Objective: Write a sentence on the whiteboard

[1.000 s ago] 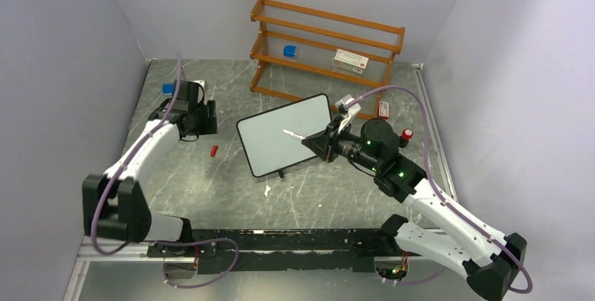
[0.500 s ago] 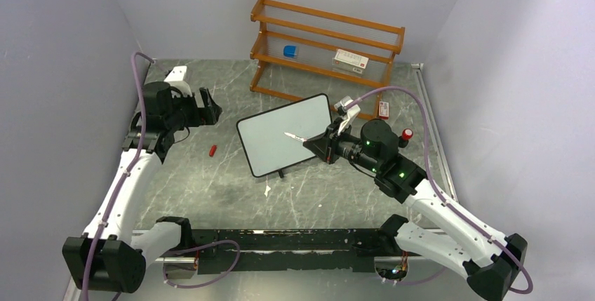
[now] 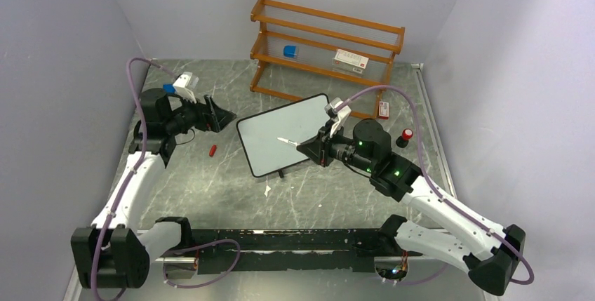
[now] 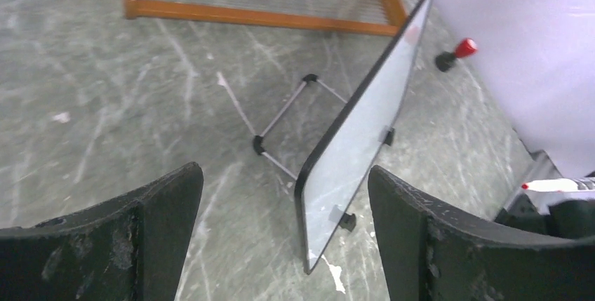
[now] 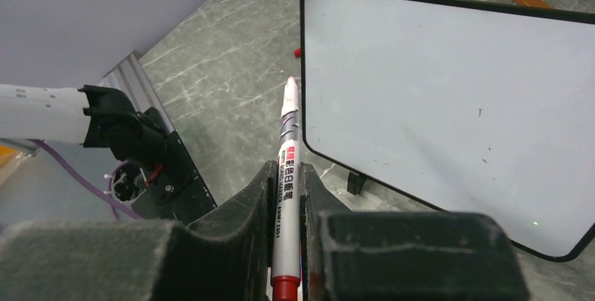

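From above, the whiteboard (image 3: 284, 135) is standing tilted just before the shelf (image 3: 326, 41), its face showing no writing, so the whole sentence is waiting. The right gripper (image 3: 306, 148) is clamping a pen (image 3: 288, 140) over that face. The left gripper (image 3: 223, 115), jaws apart and empty, is hovering near the board's left edge, not touching. Left wrist: the board is showing edge-on, open table (image 4: 105, 104) beside it. Right wrist: the pen tip is pointing along the board's edge, blank face spreading beyond

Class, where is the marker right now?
Near the middle of the top view, the marker is clamped in the right gripper, its tip in front of the whiteboard.
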Robot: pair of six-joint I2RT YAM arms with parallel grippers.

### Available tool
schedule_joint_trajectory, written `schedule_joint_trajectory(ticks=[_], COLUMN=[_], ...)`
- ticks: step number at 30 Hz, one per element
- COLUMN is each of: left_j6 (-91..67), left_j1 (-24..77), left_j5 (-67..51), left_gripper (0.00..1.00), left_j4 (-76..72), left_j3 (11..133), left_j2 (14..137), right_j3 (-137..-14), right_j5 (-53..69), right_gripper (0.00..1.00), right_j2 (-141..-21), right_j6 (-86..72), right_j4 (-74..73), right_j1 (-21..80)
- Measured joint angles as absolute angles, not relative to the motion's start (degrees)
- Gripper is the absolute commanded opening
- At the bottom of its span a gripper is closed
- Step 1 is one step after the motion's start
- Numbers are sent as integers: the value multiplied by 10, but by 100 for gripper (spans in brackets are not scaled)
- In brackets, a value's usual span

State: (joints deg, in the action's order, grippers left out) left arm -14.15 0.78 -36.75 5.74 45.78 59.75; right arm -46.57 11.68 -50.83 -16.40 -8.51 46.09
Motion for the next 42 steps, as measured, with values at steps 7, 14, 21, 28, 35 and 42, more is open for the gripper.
schedule_joint_trajectory(ticks=[7, 14, 21, 28, 35, 42], left_j6=[-170, -172, -174, -193, -189, -170], left_j1=[8, 37, 68, 81, 92, 100], left_j5=[-498, -552, -582, -608, -631, -624], left_gripper=[78, 63, 45, 21, 5, 5], left_j4=[-21, -36, -50, -85, -103, -106], left_j3=[456, 497, 526, 528, 528, 502], left_j2=[702, 788, 843, 870, 872, 844], right_j3=[-466, -466, -466, -466, -466, -467], right_j5=[101, 96, 95, 96, 94, 36], right_gripper=[0, 0, 0, 0, 0, 0], right_j2=[-517, -529, -540, -552, -559, -560], right_j6=[-163, -162, -159, -156, -150, -131], right_j4=[-80, -71, -66, -59, -55, -58], right_j1=[486, 493, 500, 503, 507, 543])
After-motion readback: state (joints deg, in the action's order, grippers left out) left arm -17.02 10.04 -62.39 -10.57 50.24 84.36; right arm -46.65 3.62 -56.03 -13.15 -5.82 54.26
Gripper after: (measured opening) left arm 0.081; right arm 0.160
